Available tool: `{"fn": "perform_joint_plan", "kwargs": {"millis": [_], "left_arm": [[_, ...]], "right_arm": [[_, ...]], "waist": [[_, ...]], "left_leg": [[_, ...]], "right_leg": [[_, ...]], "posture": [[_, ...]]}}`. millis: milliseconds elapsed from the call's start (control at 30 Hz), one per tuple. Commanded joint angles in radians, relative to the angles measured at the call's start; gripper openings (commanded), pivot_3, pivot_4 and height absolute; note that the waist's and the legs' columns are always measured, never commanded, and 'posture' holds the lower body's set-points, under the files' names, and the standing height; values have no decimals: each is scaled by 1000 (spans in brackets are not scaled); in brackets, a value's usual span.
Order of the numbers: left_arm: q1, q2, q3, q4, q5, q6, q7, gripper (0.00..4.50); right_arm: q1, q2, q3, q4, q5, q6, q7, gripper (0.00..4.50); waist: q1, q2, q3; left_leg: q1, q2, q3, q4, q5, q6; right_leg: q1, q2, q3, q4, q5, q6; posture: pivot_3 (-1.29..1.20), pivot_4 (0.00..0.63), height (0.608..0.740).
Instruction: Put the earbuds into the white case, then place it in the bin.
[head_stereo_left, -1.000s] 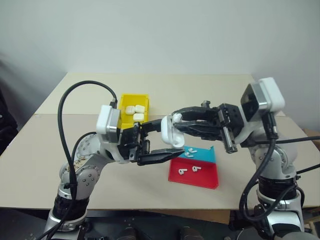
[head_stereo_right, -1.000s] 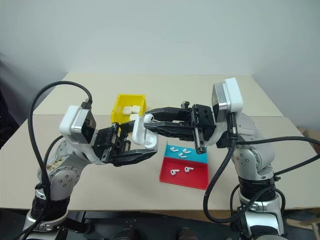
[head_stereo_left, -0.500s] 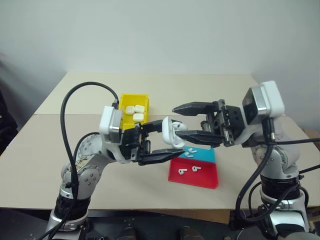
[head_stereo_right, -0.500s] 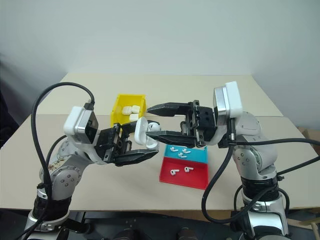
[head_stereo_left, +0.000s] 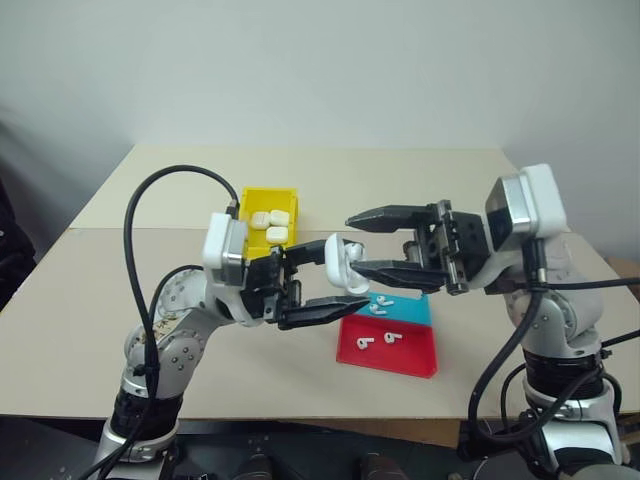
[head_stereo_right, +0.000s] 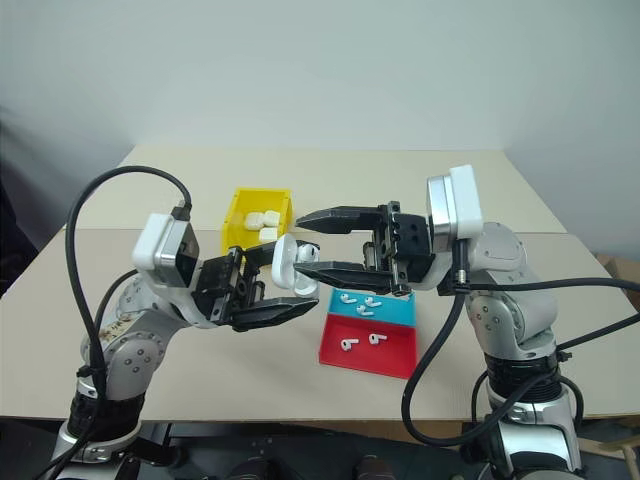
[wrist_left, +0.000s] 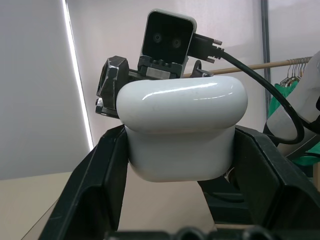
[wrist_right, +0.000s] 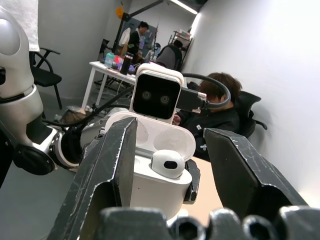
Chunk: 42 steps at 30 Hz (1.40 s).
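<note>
My left gripper (head_stereo_left: 335, 282) is shut on the white case (head_stereo_left: 340, 263), holding it up over the table with its lid open. In the right wrist view one earbud (wrist_right: 167, 163) sits in the case (wrist_right: 150, 187). My right gripper (head_stereo_left: 351, 243) is open, one finger on the far side of the case and one on the near side, touching nothing. Several more earbuds (head_stereo_left: 363, 343) lie on the red and blue tray (head_stereo_left: 410, 360) under the grippers. The yellow bin (head_stereo_left: 250, 196) stands behind my left arm.
Three closed white cases (head_stereo_left: 271, 226) lie in the bin. The tan table (head_stereo_left: 80, 300) has bare room to the left and behind. People sit at a desk (wrist_right: 220, 100) in the background of the right wrist view.
My right gripper, nearly shut at the open case a second ago, has opened partway. Its fingers now stand on the far and near sides of the case. The left gripper keeps still.
</note>
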Motion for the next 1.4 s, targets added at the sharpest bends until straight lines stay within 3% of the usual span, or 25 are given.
{"fn": "perform_joint_plan", "kwargs": {"millis": [33,200,333,433,600,833,1400], "left_arm": [[17,38,37,12,45,-67,-22,2805],[110,149,106,44,107,-125,-58,2805],[217,208,133,26,150,-170,-79,2805],[284,219,132,5,166,-193,-73,2805],[352,208,102,-3,229,-243,-52,2805],[403,193,77,-35,257,-268,-21,2805],[431,191,54,-50,288,-289,27,2805]], "right_arm": [[-22,-57,-31,9,19,53,-18,2671],[-62,-274,3,58,-52,204,-3,2671],[-129,-437,180,133,-245,278,56,2671],[-209,-477,344,222,-430,237,120,2671],[-400,-387,593,411,-689,244,202,2671],[-535,-212,747,647,-898,213,228,2671],[-503,-93,765,747,-1070,165,228,2671]], "waist": [[0,0,0],[0,0,0],[-2,0,0],[-3,0,0],[-9,1,0],[2,1,0],[0,2,0]], "left_leg": [[0,0,0,0,0,0],[0,0,1,-1,0,0],[-1,0,2,-2,0,0],[-1,0,3,-3,0,0],[-7,1,5,-3,0,0],[-10,1,6,-5,0,0],[-11,1,5,-6,0,0]], "right_leg": [[0,0,0,0,0,0],[-1,-1,0,-1,-2,-8],[-3,-1,1,-2,-3,-8],[-5,-2,2,-3,-3,-7],[-13,-1,3,-1,-3,-7],[-16,-1,3,1,0,-8],[-17,0,1,2,1,-6]], "posture": [[0,150,740],[0,150,740],[0,150,740],[0,150,740],[0,150,740],[0,150,740],[0,150,740]]}}
